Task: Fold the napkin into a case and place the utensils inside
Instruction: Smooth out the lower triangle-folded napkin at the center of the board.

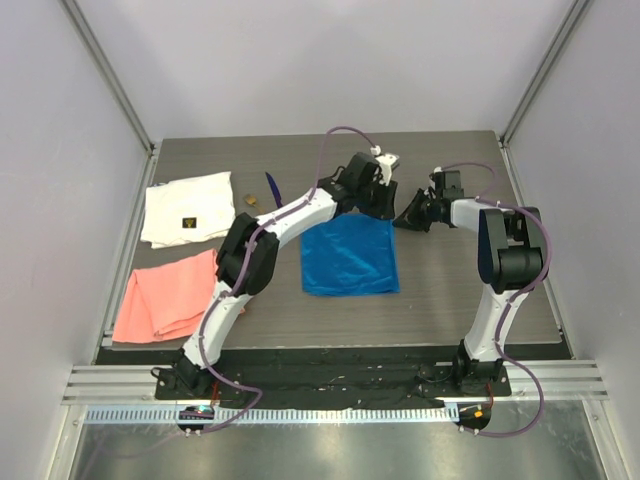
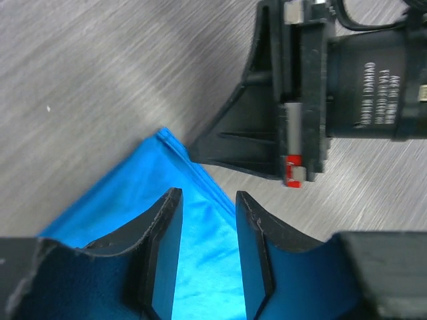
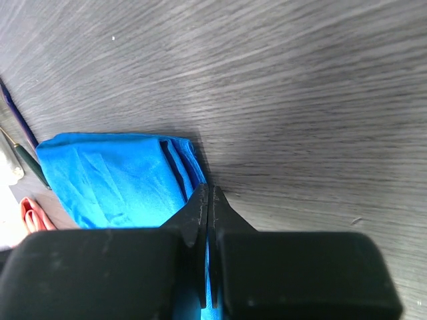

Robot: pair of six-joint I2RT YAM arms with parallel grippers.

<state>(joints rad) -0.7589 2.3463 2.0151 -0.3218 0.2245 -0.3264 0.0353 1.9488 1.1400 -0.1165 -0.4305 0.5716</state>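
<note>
The blue napkin lies folded flat mid-table, layered edges showing at its far right corner. My left gripper hovers open over that corner, cloth showing between its fingers. My right gripper is shut, its tips against the napkin's right edge. Whether it pinches cloth I cannot tell. From the left wrist view the right gripper sits just beside the corner. The utensils lie apart at the far left: a purple one and a green-handled one.
A white cloth with a dark label and a salmon-pink cloth lie along the table's left side. Metal frame posts stand at both far corners. The left arm stretches diagonally across the napkin's far left.
</note>
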